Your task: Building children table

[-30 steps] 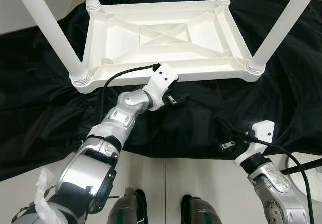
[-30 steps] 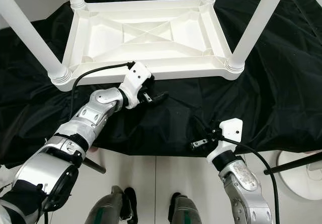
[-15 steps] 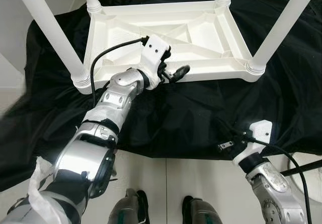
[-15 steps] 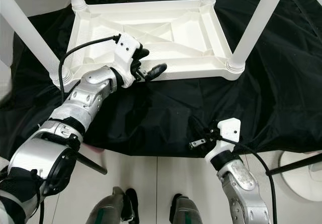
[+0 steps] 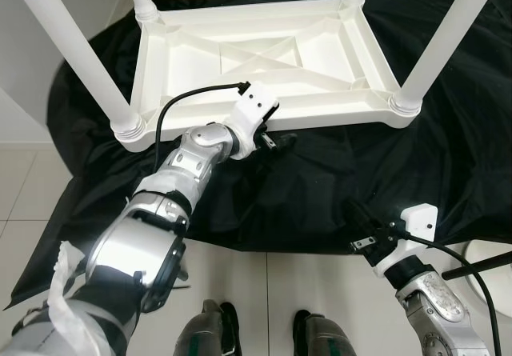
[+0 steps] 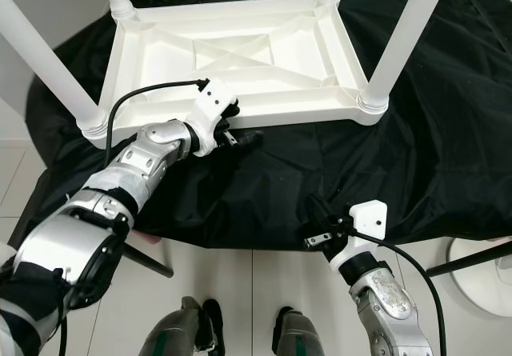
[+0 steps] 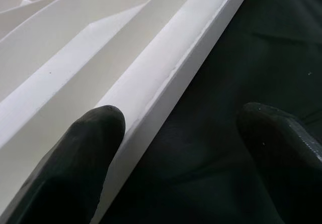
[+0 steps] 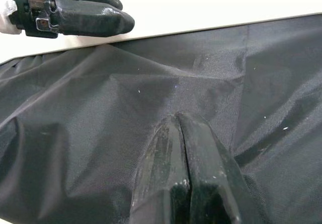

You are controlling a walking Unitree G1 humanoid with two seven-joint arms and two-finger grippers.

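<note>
A white plastic children's table lies upside down on a black cloth, its four legs pointing up. My left gripper is open at the table's near rim. One finger rests over the white rim and the other finger hangs over the cloth. My right gripper is shut with nothing in it, low over the cloth near its front edge, well short of the table. The right wrist view looks past its closed tips toward the left gripper.
The near left leg and near right leg rise steeply toward the camera. Tiled floor and my feet lie below the cloth's edge. A white round base with a black rod stands at the lower right.
My left gripper rose over the table's rim half a second ago and has come back down to the rim's outer edge. My right gripper has sunk slightly toward the cloth's front edge.
</note>
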